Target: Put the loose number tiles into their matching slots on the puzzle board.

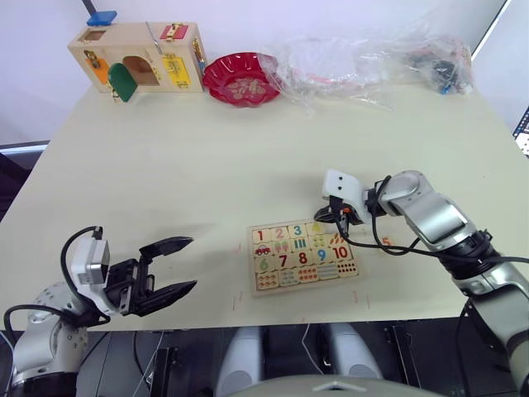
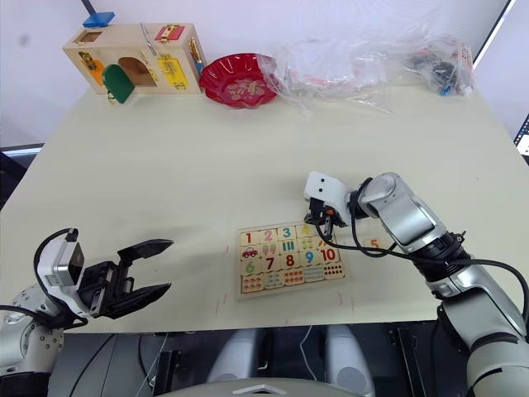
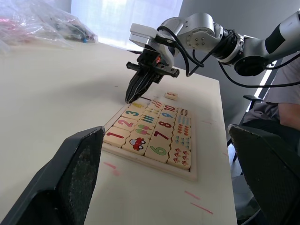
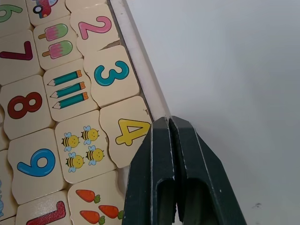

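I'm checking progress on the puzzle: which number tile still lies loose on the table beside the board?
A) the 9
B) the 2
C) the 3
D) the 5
D: a small tile marked 5 lies on the table just off the puzzle board on the robot's right, near the right gripper, while 2, 3 and 9 sit in the board.

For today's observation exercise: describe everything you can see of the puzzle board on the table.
The puzzle board is a flat, pale-wood rectangular tray with a raised rim, lying near the table's front edge. It holds tiles with coloured numbers and counting pictures. The slot after the 4 looks unfilled. The right end effector, shut, points down at the top row's right end.
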